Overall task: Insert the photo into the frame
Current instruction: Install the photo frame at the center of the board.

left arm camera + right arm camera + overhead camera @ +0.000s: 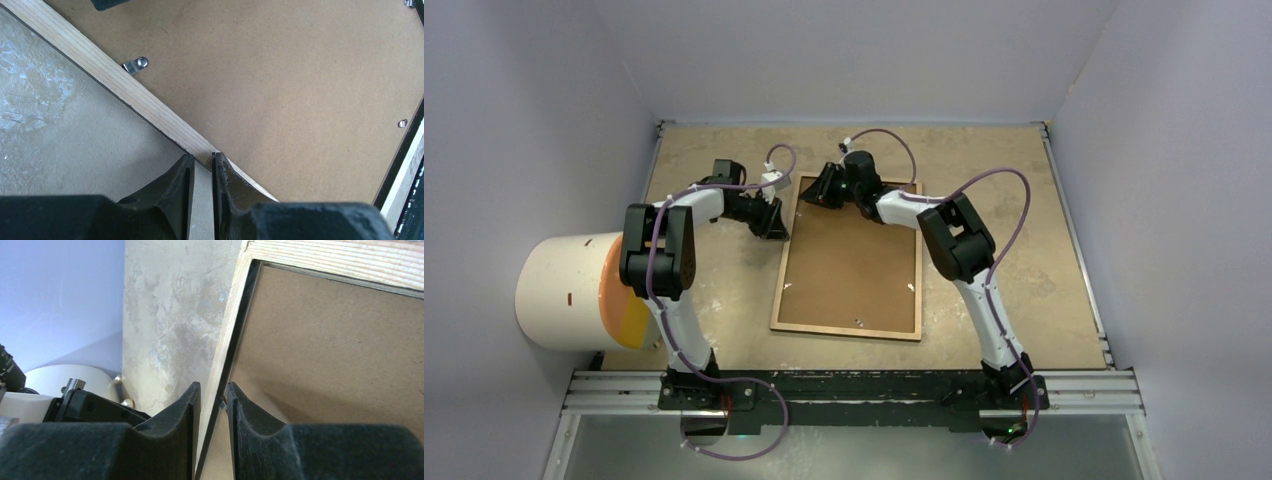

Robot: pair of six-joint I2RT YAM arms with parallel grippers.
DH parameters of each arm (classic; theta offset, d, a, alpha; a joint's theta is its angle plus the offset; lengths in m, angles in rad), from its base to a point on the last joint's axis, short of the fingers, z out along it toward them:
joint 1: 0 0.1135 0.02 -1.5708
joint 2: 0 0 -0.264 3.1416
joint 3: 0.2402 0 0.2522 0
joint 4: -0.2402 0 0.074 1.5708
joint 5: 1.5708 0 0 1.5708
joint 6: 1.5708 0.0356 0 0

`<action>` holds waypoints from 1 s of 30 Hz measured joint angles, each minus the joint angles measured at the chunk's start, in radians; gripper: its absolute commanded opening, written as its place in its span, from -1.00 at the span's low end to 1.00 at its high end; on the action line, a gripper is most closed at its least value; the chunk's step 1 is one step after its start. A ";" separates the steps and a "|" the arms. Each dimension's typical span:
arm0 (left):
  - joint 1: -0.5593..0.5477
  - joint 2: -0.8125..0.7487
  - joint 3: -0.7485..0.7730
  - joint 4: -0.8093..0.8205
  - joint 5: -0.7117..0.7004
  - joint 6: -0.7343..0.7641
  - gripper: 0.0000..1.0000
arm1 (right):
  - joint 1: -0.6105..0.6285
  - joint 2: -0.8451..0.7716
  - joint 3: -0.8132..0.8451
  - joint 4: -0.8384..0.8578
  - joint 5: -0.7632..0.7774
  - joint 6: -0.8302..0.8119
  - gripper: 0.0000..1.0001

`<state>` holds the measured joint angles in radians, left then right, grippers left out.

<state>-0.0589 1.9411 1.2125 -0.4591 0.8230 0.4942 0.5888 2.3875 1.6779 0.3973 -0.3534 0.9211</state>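
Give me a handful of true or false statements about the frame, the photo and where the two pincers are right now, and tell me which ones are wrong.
1. The frame lies back up, with its brown backing board showing. True.
2. The photo lies on the table beside the frame. False: no photo shows in any view.
3. The left pincer is at the frame's left rail, toward the far corner. True.
4. The right pincer is over the frame's near edge. False: it is at the far edge, close to the far-left corner.
5. The white drum sits on the right side. False: it is on the left side.
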 measured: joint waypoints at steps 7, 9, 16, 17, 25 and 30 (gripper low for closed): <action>0.000 0.000 0.000 0.000 0.000 0.000 -0.60 | 0.002 0.032 0.000 0.005 -0.009 -0.004 -0.42; 0.000 0.000 0.000 0.000 0.000 0.000 -0.60 | 0.002 0.031 0.000 0.005 -0.009 -0.005 -0.38; 0.000 0.000 0.000 0.000 0.000 0.004 -0.55 | -0.013 0.003 -0.003 -0.054 0.004 -0.040 -0.35; 0.000 -0.001 0.000 0.000 0.000 0.005 -0.51 | -0.021 -0.004 -0.009 -0.062 0.005 -0.044 -0.35; -0.001 -0.013 -0.020 0.022 -0.005 0.023 -0.44 | -0.153 -0.089 -0.101 -0.117 0.050 -0.069 -0.39; -0.001 -0.013 -0.021 0.024 -0.005 0.023 -0.44 | -0.200 -0.093 -0.104 -0.127 0.072 -0.078 -0.39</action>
<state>-0.0601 1.9278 1.1915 -0.4347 0.8177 0.5175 0.3885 2.2948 1.5742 0.2703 -0.2810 0.8433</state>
